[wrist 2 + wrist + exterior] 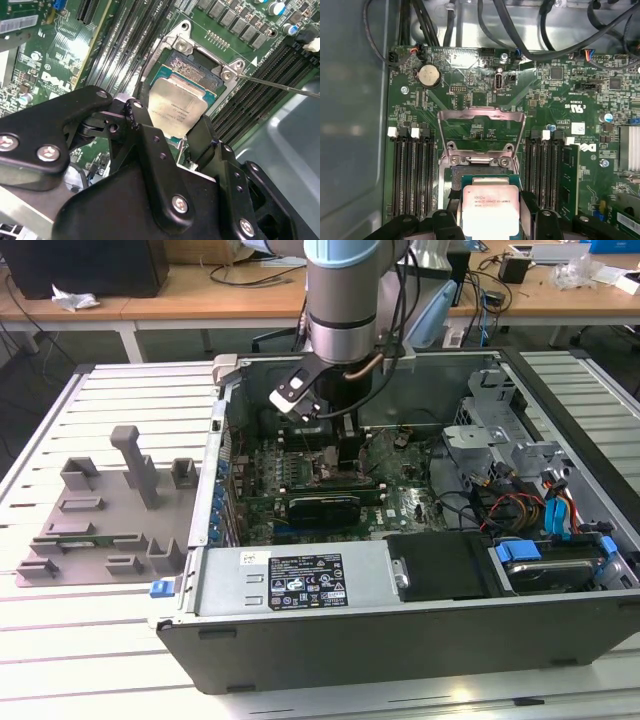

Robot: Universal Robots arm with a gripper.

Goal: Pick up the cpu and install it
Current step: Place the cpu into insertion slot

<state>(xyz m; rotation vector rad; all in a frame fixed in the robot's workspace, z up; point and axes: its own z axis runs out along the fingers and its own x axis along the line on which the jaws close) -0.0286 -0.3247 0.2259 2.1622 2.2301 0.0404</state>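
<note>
The cpu (176,106) is a flat square chip with a silver top and a green rim. It sits between the black fingers (134,111) of my gripper (170,122), which is shut on its two opposite edges. In the first wrist view the cpu (490,206) hangs at the near edge of the open socket (481,172), whose metal load plate (481,127) is flipped up. In the exterior view my gripper (336,455) reaches down into the computer case over the motherboard (400,505).
Memory slots (412,170) flank the socket on both sides. A thin socket lever (280,86) sticks out sideways. Case walls (225,440), cables (520,510) and a silver-grey power supply (445,565) surround the board. A grey moulded tray (100,510) lies on the exterior view's left.
</note>
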